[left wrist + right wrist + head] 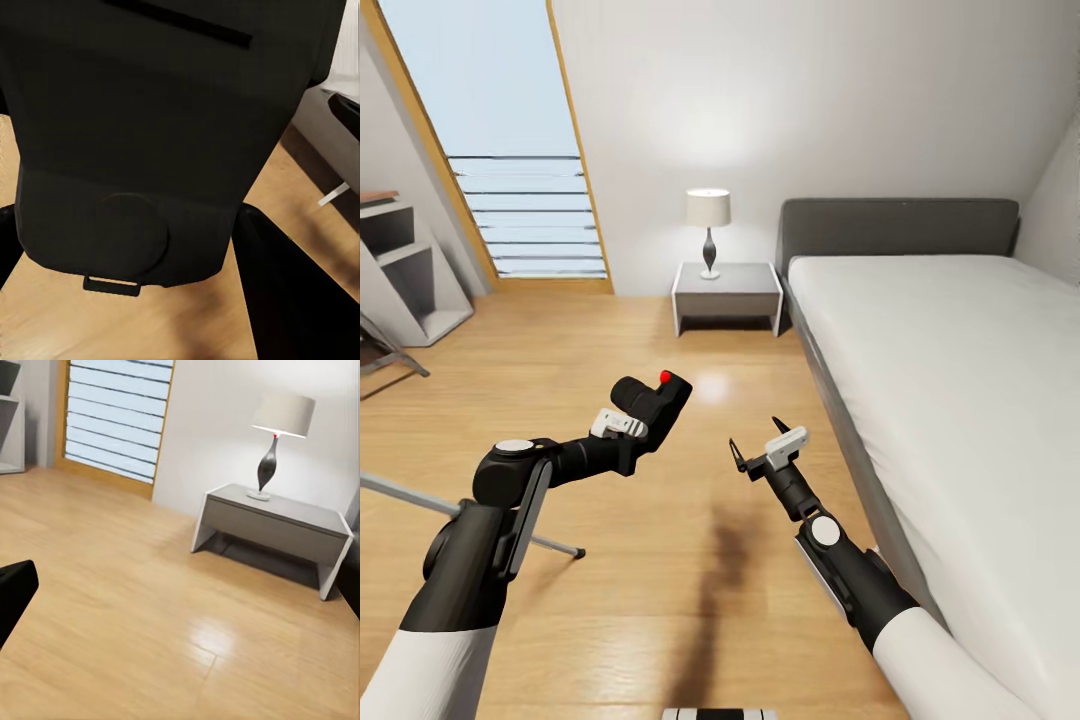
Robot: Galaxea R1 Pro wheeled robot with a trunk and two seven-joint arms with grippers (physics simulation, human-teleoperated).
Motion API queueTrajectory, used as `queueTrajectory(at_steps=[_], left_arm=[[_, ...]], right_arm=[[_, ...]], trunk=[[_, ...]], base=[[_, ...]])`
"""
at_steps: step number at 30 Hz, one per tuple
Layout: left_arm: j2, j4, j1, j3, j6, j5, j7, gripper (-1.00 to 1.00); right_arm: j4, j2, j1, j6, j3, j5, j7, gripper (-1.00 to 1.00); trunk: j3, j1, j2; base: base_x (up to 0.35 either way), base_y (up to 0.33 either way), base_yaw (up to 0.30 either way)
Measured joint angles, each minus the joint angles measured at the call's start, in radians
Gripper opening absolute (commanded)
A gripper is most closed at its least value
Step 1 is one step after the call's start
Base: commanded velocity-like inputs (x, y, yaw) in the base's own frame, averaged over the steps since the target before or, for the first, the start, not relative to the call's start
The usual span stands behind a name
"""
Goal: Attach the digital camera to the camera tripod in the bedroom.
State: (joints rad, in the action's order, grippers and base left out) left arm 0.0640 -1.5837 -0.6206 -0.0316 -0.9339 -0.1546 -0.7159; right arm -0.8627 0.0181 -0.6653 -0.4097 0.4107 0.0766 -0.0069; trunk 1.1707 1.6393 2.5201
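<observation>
Digital camera (150, 135) hides left fingers (292, 300).

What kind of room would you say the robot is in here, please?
Most likely a bedroom: a grey bed along one side, a bedside table with a lamp, and a sloped ceiling.

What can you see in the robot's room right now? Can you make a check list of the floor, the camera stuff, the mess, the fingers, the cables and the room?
Surface: light wood floor, sunlit.
Job's things: digital camera held up off the floor, red button on top; a silver-grey tripod leg runs behind the left arm.
Clutter: nothing seen.
Grippers: left gripper has its fingers shut on the digital camera; right gripper open, holding nothing.
Cables: nothing seen.
Surroundings: grey bed, nightstand with a lamp, tall window, shelves.
</observation>
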Motion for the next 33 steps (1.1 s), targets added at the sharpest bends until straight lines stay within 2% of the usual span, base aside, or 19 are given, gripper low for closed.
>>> queueTrajectory(at_steps=[20, 30, 33], left_arm=[[-0.001, 0.000, 0.000, -0.001, -0.003, 0.001, 0.000, -1.00], [0.000, 0.000, 0.000, -0.027, -0.003, 0.000, 0.000, -1.00], [0.000, 0.000, 0.000, -0.029, -0.003, 0.000, 0.000, -1.00]], right_arm=[[0.000, 0.000, 0.000, 0.010, -0.004, -0.003, -0.004, 1.00], [0.000, 0.000, 0.000, 0.003, -0.006, -0.005, -0.004, 1.00], [0.000, 0.000, 0.000, 0.002, -0.034, -0.006, -0.004, 1.00]], trunk=[[-0.077, -0.009, -0.005], [-0.116, -0.013, -0.007], [-0.128, -0.015, -0.008]], base=[[0.000, 0.000, 0.000], [0.000, 0.000, 0.000], [0.000, 0.000, 0.000]])
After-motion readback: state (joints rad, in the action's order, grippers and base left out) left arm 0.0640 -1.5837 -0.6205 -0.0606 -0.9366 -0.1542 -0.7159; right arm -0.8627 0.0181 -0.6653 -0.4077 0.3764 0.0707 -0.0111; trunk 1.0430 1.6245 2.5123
